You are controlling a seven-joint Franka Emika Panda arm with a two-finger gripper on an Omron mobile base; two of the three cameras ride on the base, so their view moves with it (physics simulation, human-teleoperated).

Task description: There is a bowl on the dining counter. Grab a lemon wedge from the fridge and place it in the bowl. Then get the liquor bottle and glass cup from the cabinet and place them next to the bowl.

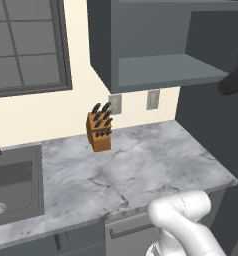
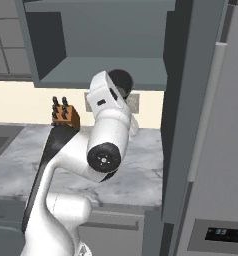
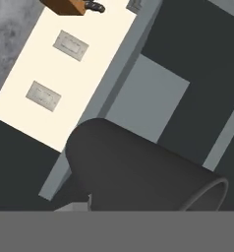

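Hand view — pincer grips the glass cup below the cabinet.

The knife block and open cabinet are seen from both base views; the glass cup is viewed closely, rolled, from the hand.

No text, label or brand can be read on anything here. The one sign-like mark is on the fridge: its dark dispenser panel carries small pale characters like a digital readout, too small and blurred to make out. The wall outlets beyond the tool are plain and bear no marking.
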